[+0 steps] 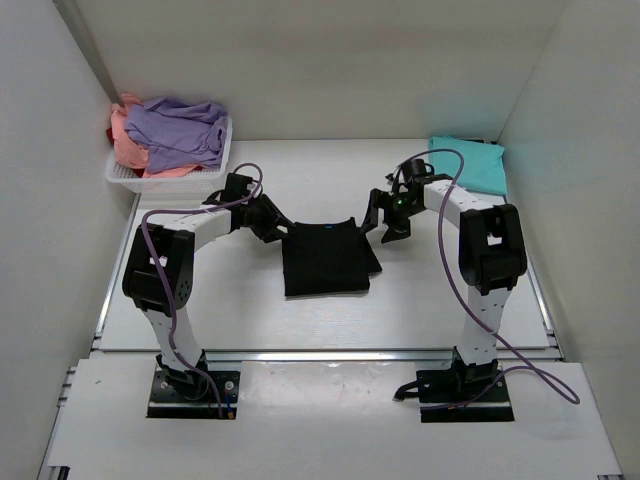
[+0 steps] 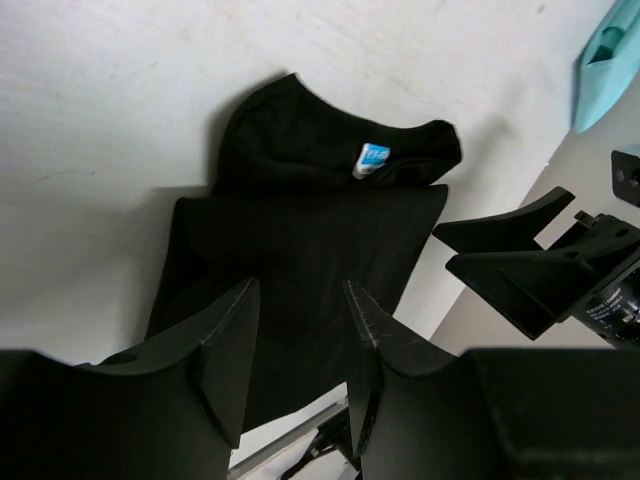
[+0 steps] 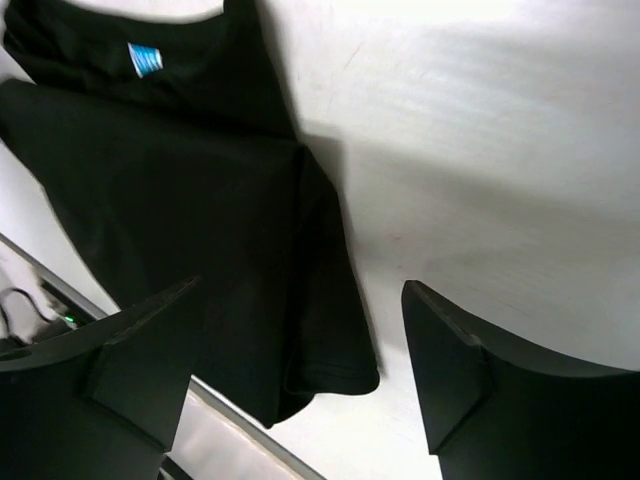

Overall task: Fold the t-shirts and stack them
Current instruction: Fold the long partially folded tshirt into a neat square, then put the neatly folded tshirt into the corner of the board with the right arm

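White table (image 1: 440, 300): black t-shirt (image 1: 325, 258) flat between left fingers (image 2: 225, 350), right fingers (image 3: 450, 370).

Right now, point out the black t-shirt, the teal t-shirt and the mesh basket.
black t-shirt (image 1: 325, 262), top external view, middle of the cloth
teal t-shirt (image 1: 470, 165), top external view, middle of the cloth
mesh basket (image 1: 160, 184), top external view, near wall

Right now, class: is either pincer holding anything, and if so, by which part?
Nothing is held. The left pincer and the right pincer are both open over the black tee, with no cloth between their fingers.
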